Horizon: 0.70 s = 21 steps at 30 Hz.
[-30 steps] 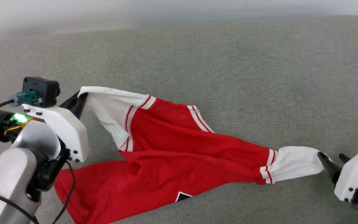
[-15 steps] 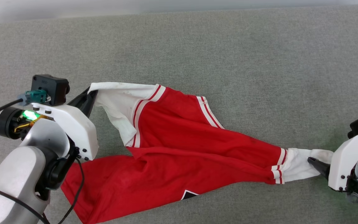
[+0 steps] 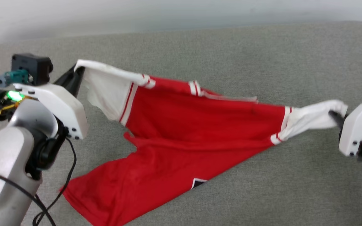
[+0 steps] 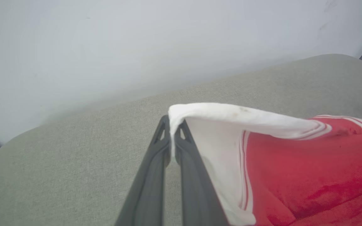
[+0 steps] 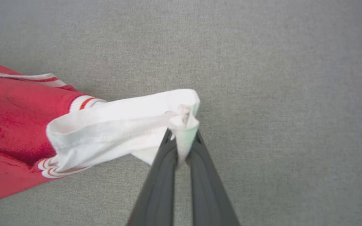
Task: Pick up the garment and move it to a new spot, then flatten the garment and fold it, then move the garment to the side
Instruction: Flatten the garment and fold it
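If this goes wrong, I'd say it goes wrong at the two thin pinches. The left end effector (image 4: pixel 172 125) is clamped shut on just the folded edge of one white sleeve (image 3: pixel 105 84). The right end effector (image 5: pixel 182 138) is closed tight on a small bunched nip of the other white sleeve (image 5: pixel 112 125). A harder pull apart, or a quick lift, could slide either cuff out, and the free side would drop in a heap. Uneven pulling could also twist the body instead of spreading it. The red jersey-style garment (image 3: pixel 193 125), with white sleeves and red-and-white striped trim, hangs stretched between the two arms over the grey woven fabric surface (image 3: pixel 262 62). Its upper edge is drawn into a fairly taut line from sleeve to sleeve and seems lifted a little. The red body sags from that line and trails on the surface towards the robot's left side. It is creased and partly doubled under itself, with only a corner of a black white-edged numeral (image 3: pixel 199 182) peeping out at the lower fold.
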### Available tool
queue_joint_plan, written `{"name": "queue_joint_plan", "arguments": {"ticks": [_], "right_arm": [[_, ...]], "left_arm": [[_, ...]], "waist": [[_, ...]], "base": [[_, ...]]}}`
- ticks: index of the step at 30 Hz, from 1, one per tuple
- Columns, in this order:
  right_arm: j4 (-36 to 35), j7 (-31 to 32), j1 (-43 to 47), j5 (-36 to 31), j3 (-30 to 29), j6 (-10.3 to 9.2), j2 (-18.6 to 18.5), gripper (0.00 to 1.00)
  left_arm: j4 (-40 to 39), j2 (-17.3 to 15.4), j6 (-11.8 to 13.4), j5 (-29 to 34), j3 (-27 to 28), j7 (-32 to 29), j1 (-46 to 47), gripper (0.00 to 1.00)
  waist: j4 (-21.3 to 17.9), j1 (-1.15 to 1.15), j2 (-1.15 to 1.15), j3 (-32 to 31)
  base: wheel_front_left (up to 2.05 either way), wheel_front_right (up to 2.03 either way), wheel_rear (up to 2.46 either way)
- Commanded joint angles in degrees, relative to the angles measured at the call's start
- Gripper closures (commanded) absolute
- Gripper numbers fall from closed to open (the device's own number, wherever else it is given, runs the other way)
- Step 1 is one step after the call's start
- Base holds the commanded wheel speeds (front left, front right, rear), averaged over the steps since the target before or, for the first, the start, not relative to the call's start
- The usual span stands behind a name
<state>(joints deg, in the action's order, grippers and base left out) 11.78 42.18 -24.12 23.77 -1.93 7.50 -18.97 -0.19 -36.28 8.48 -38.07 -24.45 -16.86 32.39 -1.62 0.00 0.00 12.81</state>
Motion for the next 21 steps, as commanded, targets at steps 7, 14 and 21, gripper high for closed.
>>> {"name": "queue_joint_plan", "arguments": {"ticks": [7, 14, 21], "right_arm": [[4.58, -7.66, -11.87, -3.34, -0.55, -0.02, -0.83, 1.0], [12.46, -15.12, -26.02, -4.55, 0.57, -0.02, -0.66, 1.0], [18.73, -20.77, -42.37, -8.17, 1.0, -0.03, -0.43, 1.0]], "left_arm": [[8.26, 3.42, -1.62, -0.72, 1.49, 2.71, 9.79, 1.0], [20.49, 7.17, -3.87, 0.78, 1.99, 7.34, 23.23, 1.0], [31.32, 8.37, -5.98, 3.7, 2.4, 12.65, 38.54, 1.0]], "waist": [[-1.06, 0.0, 0.0, -2.87], [-1.21, 0.0, 0.0, -1.06], [-1.41, 0.0, 0.0, 4.58]], "base": [[0.0, 0.0, 0.0], [0.0, 0.0, 0.0], [0.0, 0.0, 0.0]]}}
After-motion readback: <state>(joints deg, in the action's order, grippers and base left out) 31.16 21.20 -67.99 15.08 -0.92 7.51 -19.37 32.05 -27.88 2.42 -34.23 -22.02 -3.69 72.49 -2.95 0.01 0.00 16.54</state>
